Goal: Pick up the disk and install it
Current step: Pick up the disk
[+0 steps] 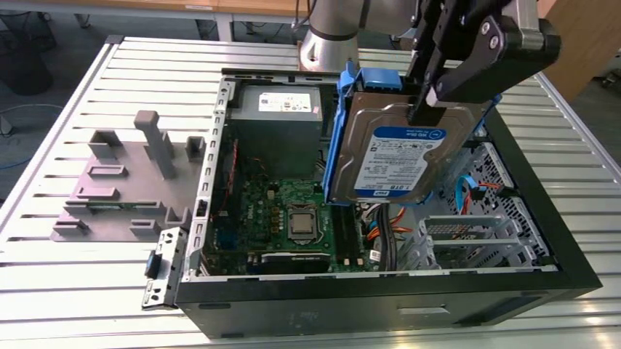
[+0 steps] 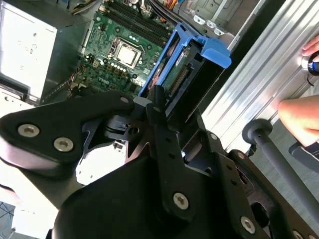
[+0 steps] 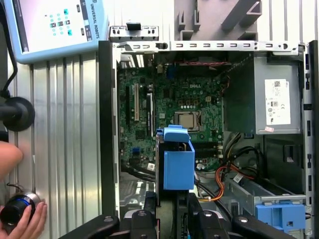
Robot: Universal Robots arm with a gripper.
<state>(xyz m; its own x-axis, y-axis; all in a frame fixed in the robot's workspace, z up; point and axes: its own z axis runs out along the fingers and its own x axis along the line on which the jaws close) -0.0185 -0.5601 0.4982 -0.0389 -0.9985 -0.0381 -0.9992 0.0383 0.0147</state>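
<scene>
Right: gripper [image 1: 427, 109] is clamped narrow on the disk [image 1: 393, 156], pinching its upper edge. The disk hangs on edge above the open computer case [image 1: 572, 276], clear of the parts inside. It is a silver-grey drive with a white-and-blue label, framed by a blue bracket. The exterior view gives the label face. There, taken from the disk, the grey power supply [image 1: 276, 109] is at 10 o'clock, the motherboard [image 1: 281, 203] at 8, the orange cables [image 1: 388, 218] at 6 and the metal drive cage [image 1: 466, 233] at 5. A grey fixture [image 1: 126, 182] stands on the slatted table [image 1: 58, 291] at 9 o'clock of the case. The first wrist view looks down the disk end-on, so the bracket's blue end cap [image 3: 178, 164] is in front with the CPU socket [image 3: 188, 119] beyond it. It also shows a spare blue latch [image 3: 279, 214], a teach pendant [image 3: 55, 25] and a person's hand [image 3: 25, 219] on a round knob. The second wrist view shows the drive's connector edge [image 2: 177, 74] inside the bracket. The gripper's black links cover the disk's top corner in the exterior view and much of it in the second wrist view.
</scene>
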